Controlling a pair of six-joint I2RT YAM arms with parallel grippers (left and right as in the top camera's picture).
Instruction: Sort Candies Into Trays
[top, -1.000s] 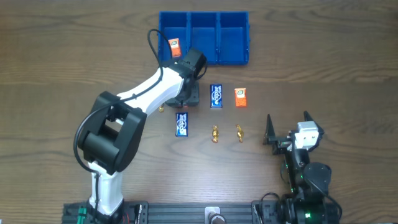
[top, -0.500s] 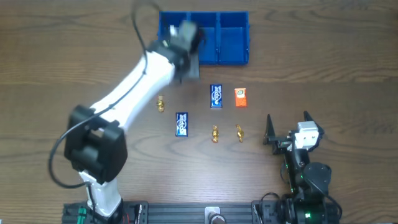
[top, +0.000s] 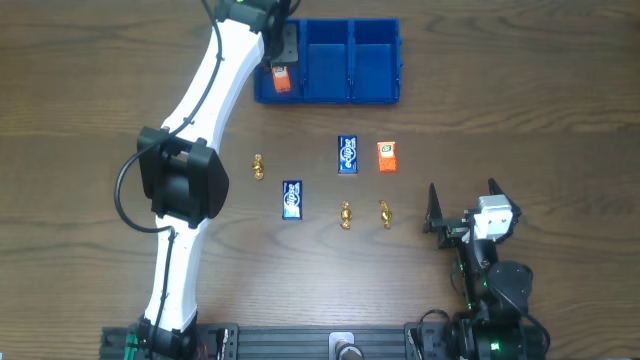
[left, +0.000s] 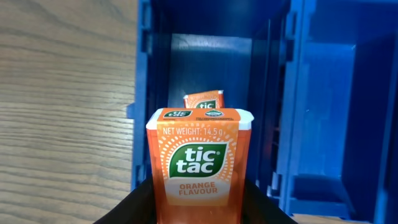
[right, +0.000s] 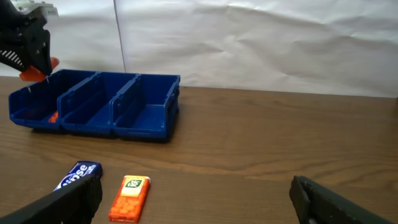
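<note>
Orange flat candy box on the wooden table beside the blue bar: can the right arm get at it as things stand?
Probably yes: the right pincer is open and empty, and the orange flat candy box lies just ahead, with only bare wooden table between them.

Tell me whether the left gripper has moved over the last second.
Yes. The left gripper, shut on an orange candy box, has gone up the top view, from below the blue tray to over its left compartment.

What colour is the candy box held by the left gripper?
Orange box, with a green oval on its front; clearest in the left wrist view.
</note>
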